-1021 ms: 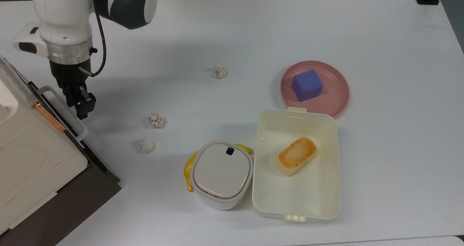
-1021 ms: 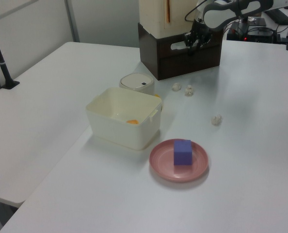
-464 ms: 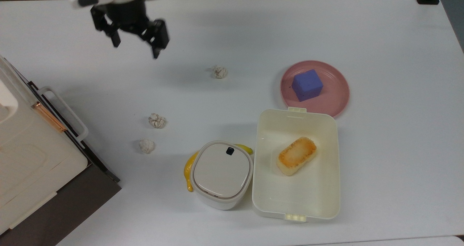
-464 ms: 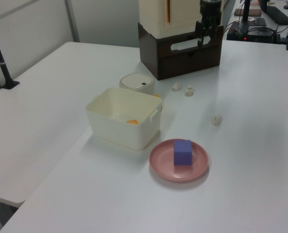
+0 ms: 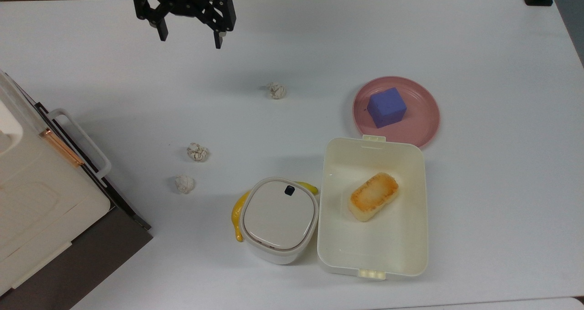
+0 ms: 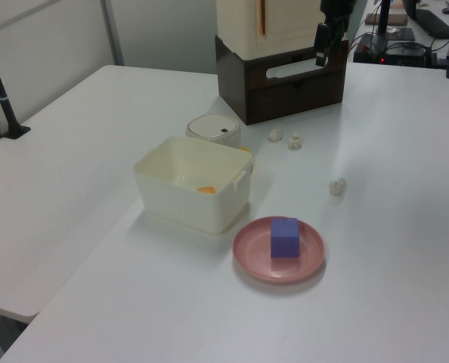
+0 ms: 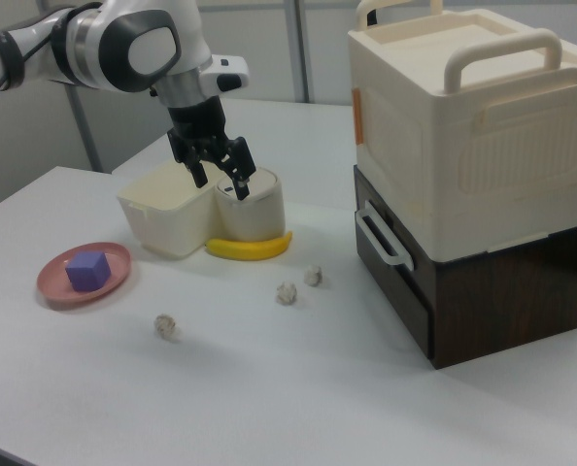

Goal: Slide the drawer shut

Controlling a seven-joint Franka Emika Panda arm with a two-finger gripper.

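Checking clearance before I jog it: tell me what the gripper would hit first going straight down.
Probably bare table. The gripper hangs jaws open, pointing down, apart from the nearest paper ball; depth is uncertain.

Drawer: dark brown front panel, white bar-loop handle. Sits pushed in, front about flush with its dark wooden cabinet, under my cream box, at the worktop edge on the top view's left.
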